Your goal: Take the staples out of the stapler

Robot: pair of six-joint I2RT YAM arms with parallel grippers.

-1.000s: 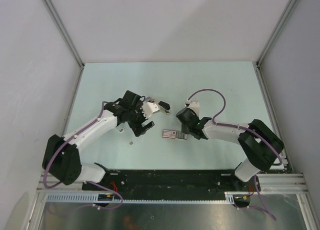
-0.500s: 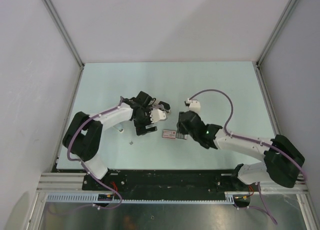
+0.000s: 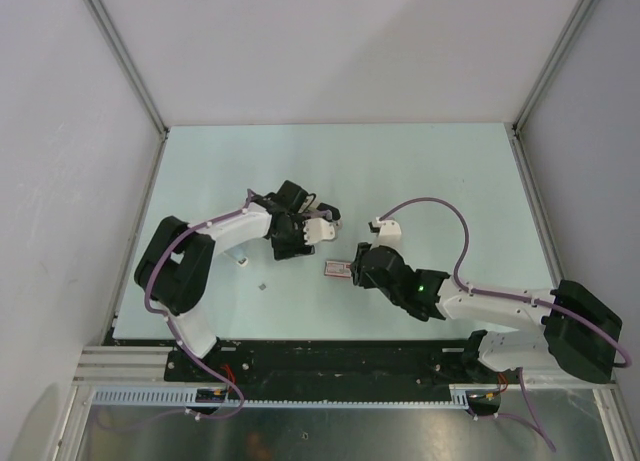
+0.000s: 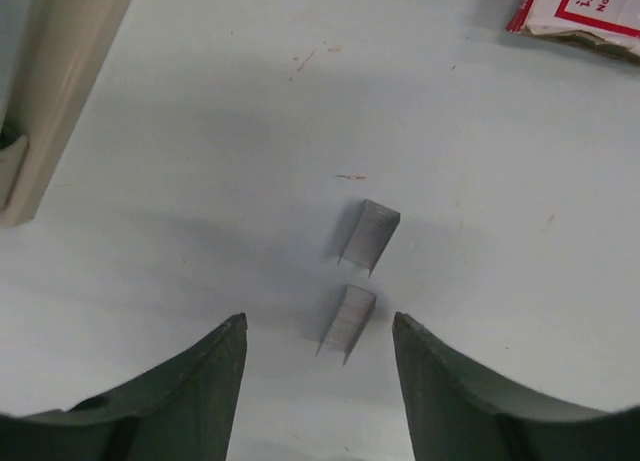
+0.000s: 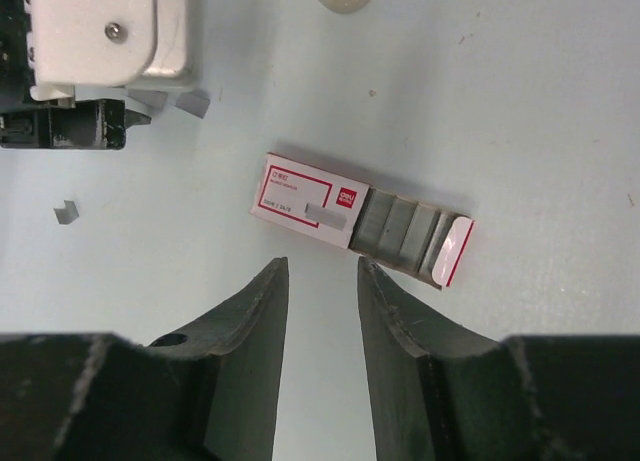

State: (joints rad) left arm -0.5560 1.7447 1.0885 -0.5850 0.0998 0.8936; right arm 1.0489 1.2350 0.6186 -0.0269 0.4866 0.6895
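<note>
Left wrist cam: I see two short grey metal staple strips (image 4: 368,231) lying loose on the pale surface (image 4: 200,131). The nearer one sits btwn the fingers of my left gripper (image 4: 318,341), which stands fairly wide w/ neither finger on it. Right wrist cam: the small oblong red-and-white staple box (image 5: 300,201) lies flat, its tray slid out w/ grey strips inside, just beyond my right gripper (image 5: 320,271), whose jaws are narrow and empty.

White-and-black arms (image 3: 225,231), purple cables (image 3: 430,203), dark fingers (image 4: 190,401).
</note>
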